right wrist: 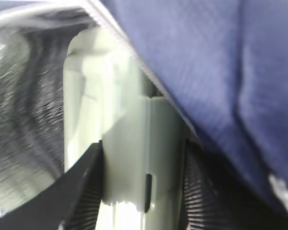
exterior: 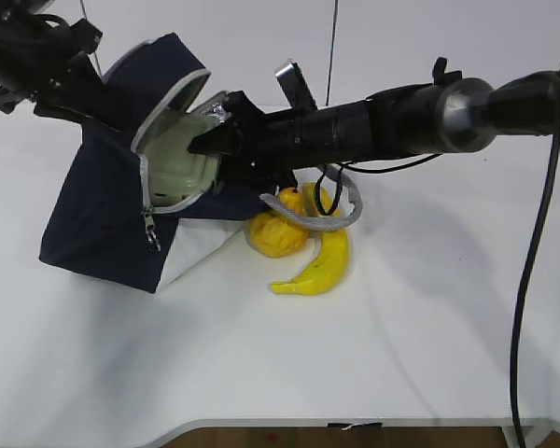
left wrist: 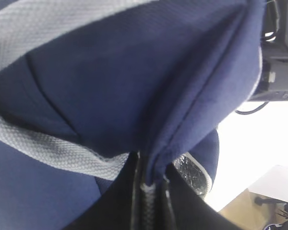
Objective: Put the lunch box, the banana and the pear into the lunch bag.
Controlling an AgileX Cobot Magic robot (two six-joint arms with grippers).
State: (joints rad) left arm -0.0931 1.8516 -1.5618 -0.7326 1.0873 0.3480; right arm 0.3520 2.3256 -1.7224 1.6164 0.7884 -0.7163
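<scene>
The navy lunch bag lies tipped on the table with its mouth facing right. My left gripper is shut on the bag's navy top edge and holds the mouth up. My right gripper is shut on the lunch box, whose sage-green lid shows inside the mouth; in the right wrist view the lunch box sits between the ribbed pads. The pear and the banana lie on the table just right of the bag, under my right arm.
A grey webbing handle loops over the pear and banana. The zipper pull hangs at the bag's mouth. The table's front edge runs along the bottom. Cables hang at the right.
</scene>
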